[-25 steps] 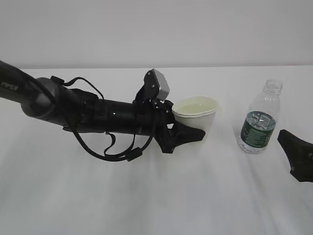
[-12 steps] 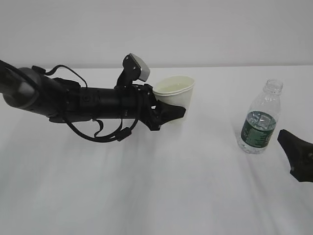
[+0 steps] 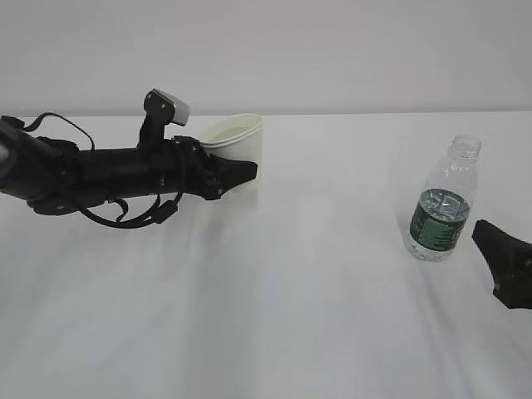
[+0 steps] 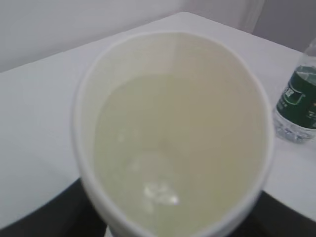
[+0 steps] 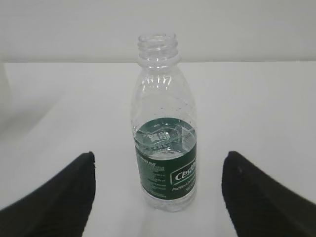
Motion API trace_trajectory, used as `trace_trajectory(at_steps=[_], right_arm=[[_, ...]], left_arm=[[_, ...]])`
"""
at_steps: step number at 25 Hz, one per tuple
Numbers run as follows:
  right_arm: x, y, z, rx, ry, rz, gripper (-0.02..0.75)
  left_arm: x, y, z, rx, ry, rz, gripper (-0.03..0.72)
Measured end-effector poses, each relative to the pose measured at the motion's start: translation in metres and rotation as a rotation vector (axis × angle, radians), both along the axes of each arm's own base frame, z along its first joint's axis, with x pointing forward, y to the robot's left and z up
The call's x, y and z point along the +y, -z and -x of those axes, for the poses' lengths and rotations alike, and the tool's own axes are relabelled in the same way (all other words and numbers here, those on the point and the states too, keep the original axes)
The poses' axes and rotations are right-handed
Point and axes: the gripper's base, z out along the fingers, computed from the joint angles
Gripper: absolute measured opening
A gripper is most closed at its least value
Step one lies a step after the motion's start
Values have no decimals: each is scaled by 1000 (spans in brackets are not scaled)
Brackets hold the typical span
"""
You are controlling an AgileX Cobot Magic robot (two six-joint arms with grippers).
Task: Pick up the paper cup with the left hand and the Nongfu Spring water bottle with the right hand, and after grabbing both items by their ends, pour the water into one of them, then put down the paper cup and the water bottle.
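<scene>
My left gripper (image 3: 243, 169) is shut on the white paper cup (image 3: 241, 137), one black finger on each side of its wall, at the left middle of the table. In the left wrist view the cup (image 4: 173, 98) fills the frame with clear water (image 4: 163, 192) in its cream-coloured inside, and the dark fingers (image 4: 47, 217) show at the bottom corners. The capless water bottle (image 3: 440, 204) stands upright on the right, part filled. My right gripper (image 3: 501, 259) is open just right of it, apart from it. The bottle (image 5: 165, 148) stands ahead of the spread fingers (image 5: 54, 197).
The white table (image 3: 316, 316) runs back to a pale wall. The bottle's green label (image 4: 298, 96) shows at the right edge of the left wrist view. The left arm with its cables (image 3: 91, 174) lies across the left of the table.
My left arm has carried the cup leftward and farther back, away from the bottle. The right gripper and the bottle have stayed in place.
</scene>
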Motion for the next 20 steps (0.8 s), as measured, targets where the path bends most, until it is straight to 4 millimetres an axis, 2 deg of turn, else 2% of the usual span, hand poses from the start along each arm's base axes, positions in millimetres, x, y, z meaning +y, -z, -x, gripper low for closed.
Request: trace_trajectory(at_steps=[9, 20], right_arm=[[0, 0, 0, 0, -1, 0, 596], [0, 0, 0, 0, -1, 0, 596]], left_arm=[[35, 1, -7, -16, -94, -16, 425], [56, 6, -10, -72, -168, -72, 425]])
